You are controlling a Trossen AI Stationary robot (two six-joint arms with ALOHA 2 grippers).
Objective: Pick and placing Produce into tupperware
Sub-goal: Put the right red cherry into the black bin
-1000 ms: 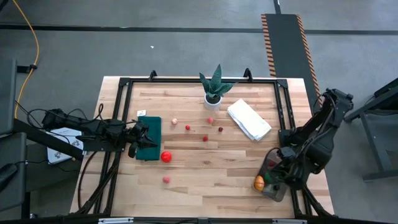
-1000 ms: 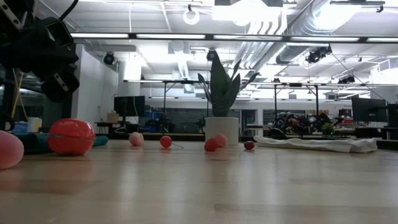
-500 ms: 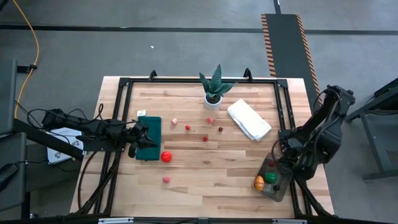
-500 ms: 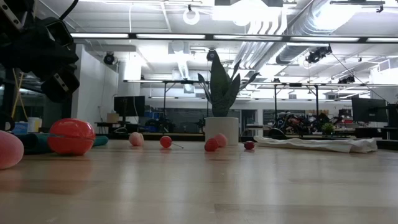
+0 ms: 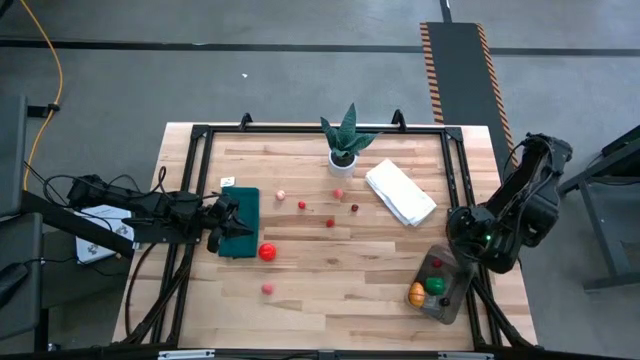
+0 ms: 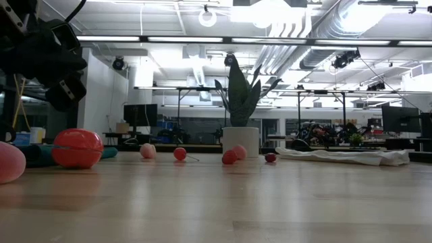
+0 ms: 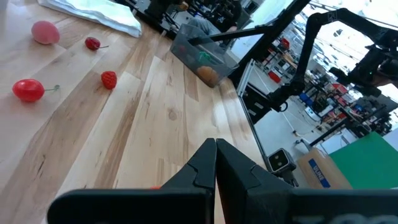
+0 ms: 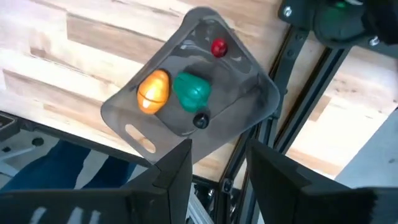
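Hovering half-open and empty above the tupperware (image 5: 440,287) at lower right of the surface (image 5: 330,300), the right end effector (image 8: 217,162) is far from the remaining produce (image 5: 267,252) mid-frame, which lies nearer the shut, empty left end effector (image 5: 222,228).

The surface (image 5: 330,270) was seen as pale planked wood with a satin sheen. The tupperware (image 8: 249,93) appeared as smooth, translucent grey plastic; the produce (image 8: 191,90) looked glossy.
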